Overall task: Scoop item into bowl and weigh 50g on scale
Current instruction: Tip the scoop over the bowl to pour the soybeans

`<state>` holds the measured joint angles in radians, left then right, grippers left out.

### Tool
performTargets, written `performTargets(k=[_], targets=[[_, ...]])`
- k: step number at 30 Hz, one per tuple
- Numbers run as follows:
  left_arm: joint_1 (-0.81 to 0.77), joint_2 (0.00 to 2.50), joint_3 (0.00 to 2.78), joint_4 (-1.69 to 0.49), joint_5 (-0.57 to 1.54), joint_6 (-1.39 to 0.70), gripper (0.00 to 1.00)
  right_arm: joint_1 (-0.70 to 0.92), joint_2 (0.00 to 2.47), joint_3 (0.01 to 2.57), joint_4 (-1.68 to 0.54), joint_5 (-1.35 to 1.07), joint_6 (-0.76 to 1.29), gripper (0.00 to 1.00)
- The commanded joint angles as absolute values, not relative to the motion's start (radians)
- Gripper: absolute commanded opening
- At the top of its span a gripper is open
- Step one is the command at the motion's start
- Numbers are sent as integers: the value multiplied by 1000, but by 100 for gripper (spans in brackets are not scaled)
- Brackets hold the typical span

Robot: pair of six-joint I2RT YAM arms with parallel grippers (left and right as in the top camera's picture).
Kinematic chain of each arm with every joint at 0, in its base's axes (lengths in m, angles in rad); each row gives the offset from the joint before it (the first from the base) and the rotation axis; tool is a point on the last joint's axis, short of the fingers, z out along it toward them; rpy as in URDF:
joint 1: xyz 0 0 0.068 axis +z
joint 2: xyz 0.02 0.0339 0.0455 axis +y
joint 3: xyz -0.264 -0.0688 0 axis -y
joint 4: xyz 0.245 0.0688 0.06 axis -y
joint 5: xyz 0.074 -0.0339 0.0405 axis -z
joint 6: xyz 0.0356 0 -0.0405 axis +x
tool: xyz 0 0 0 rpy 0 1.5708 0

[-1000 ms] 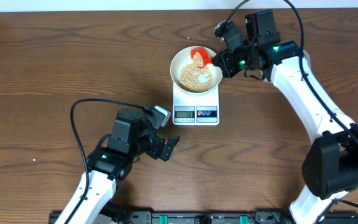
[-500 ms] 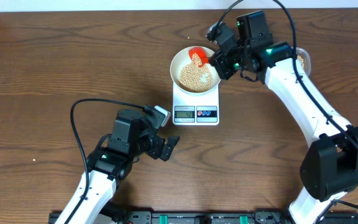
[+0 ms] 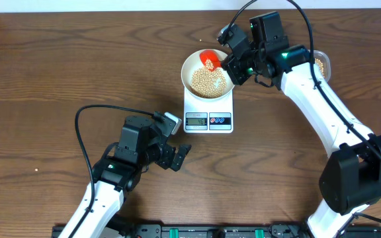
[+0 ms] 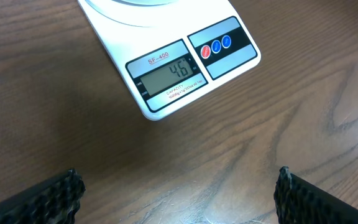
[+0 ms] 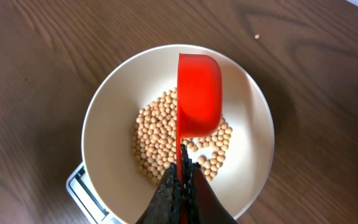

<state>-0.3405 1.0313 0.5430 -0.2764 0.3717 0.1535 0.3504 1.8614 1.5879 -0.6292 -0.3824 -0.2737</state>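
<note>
The white bowl [image 3: 189, 65] stands on the white scale [image 3: 208, 110] and holds a heap of tan beans [image 3: 207, 80]. My right gripper [image 3: 233, 63] is shut on the thin handle of a red scoop [image 3: 210, 59], which hangs tipped on its side over the bowl's far part. In the right wrist view the red scoop [image 5: 199, 93] is above the beans [image 5: 157, 140] inside the bowl [image 5: 104, 106], held by the right gripper [image 5: 183, 180]. My left gripper [image 4: 179, 199] is open above bare table in front of the scale [image 4: 123, 37], whose display [image 4: 169, 73] reads 46.
A clear tub [image 3: 321, 64] with beans peeks out behind the right arm. One stray bean [image 5: 257, 37] lies on the table beyond the bowl. The left arm's black cable [image 3: 88, 116] loops over the table at left. Red and blue buttons [image 4: 216, 46] sit beside the display.
The right arm has drawn slightly left and toward the back with the scoop, still over the bowl. The left arm has not moved.
</note>
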Motion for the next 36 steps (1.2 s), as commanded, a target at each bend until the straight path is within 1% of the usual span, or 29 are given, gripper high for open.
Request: performTargets(k=[1, 36], targets=[[-338, 1032, 543, -275, 374, 145, 100, 355, 1823, 1610, -617, -403, -265, 1], [-338, 1032, 543, -275, 374, 145, 100, 355, 1823, 1610, -613, -394, -286, 1]])
